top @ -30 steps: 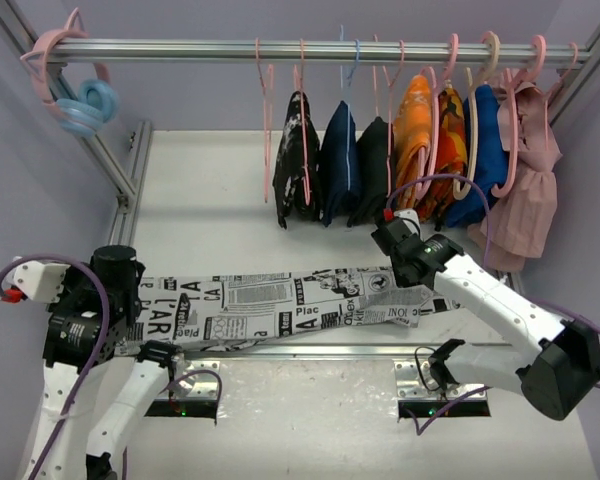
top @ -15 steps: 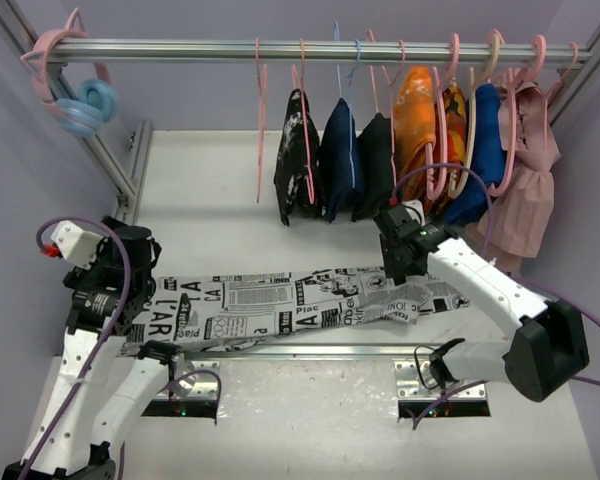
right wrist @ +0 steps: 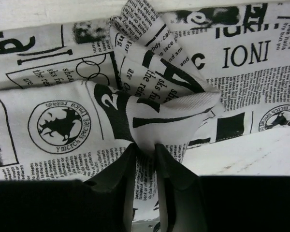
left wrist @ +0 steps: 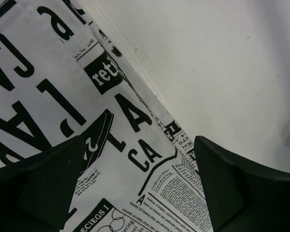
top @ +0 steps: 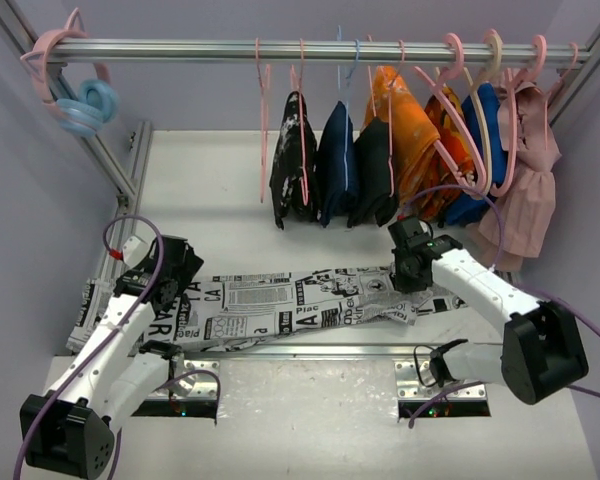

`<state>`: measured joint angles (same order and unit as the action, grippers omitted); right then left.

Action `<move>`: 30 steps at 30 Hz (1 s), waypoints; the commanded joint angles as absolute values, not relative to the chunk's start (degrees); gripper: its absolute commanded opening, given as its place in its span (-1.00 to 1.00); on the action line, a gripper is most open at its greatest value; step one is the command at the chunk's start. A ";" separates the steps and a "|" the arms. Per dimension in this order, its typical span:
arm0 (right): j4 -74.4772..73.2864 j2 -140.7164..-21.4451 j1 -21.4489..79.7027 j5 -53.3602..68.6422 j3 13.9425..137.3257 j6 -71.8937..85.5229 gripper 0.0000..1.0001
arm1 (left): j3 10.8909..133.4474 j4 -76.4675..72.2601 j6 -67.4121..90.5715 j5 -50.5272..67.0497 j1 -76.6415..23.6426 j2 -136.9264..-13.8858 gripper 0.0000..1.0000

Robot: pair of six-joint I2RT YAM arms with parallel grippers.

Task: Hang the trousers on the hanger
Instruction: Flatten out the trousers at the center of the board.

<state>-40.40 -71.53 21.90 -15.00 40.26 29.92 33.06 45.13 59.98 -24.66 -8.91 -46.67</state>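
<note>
Surface [top: 230, 190]: white, framed; frame post [top: 120, 175] runs along its 9 o'clock edge. Rail [top: 180, 48] spans the 12 o'clock side. The clothes row [top: 410, 150] packs the rail from 12 to 2 o'clock, hems hanging close above the right arm. Pink and blue loops [top: 78, 95] sit at the 10 o'clock end.

Trousers [top: 280, 305] lie flat in a band from 9 to 3 o'clock along the 6 o'clock edge. A bare surface strip separates them from the hung clothes.

Hanger [top: 263, 130] is on the rail near 12 o'clock, just beside the black speckled garment [top: 288, 165]; the rail is open on its 9 o'clock side.

Right hand [right wrist: 145, 159] [top: 410, 265]: pinched together on a raised trouser fold at 3 o'clock. Left hand [left wrist: 140, 164] [top: 170, 270]: fingers apart over the print at 9 o'clock; I can't tell if they touch the cloth.
</note>
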 commanded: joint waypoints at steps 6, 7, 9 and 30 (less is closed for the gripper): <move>-34.10 -82.80 36.91 -10.68 43.80 32.83 -0.02 | 31.43 39.91 62.79 -23.83 -8.70 -43.28 0.86; -32.62 -82.44 36.91 -9.11 43.00 32.75 0.03 | 31.74 40.46 62.42 -24.39 -8.70 -43.34 0.86; -31.18 -79.92 36.90 -7.74 41.78 32.49 0.10 | 32.08 41.10 62.11 -25.79 -8.70 -43.69 0.87; -39.85 -63.85 13.95 -21.28 39.63 37.23 0.46 | 30.83 38.25 57.93 -27.64 -8.70 -46.95 0.89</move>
<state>-41.21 -63.86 15.40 -17.80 40.55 33.23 30.41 41.05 60.06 -27.35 -8.91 -46.94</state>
